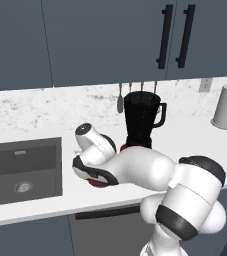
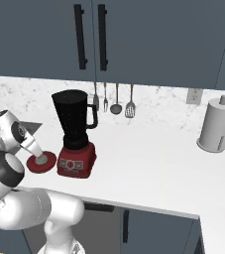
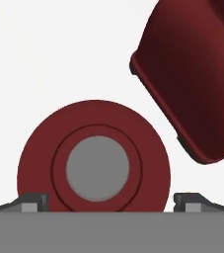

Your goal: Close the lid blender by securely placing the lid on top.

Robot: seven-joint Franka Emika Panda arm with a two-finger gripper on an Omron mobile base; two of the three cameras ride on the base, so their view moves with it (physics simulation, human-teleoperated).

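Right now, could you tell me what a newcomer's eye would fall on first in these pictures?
The tall dark translucent blender jar on its boxy red base stands out on the pale counter below the hanging utensils, its top uncovered. Just beside the base lies the flat round red lid with a grey knob, with the open pincer poised right over it, a fingertip on either side. A white paper-towel roll stands far off by the wall.

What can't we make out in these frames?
- Lid: left base view, mostly behind the arm's wrist; near edge cut by the hand view's bottom.
- Blender: left base view, base hidden by the arm; hand view, cut by the top and right edges.
- Base buttons: right base view, too small to read.
- Gripper: fingertips barely show in the hand view.
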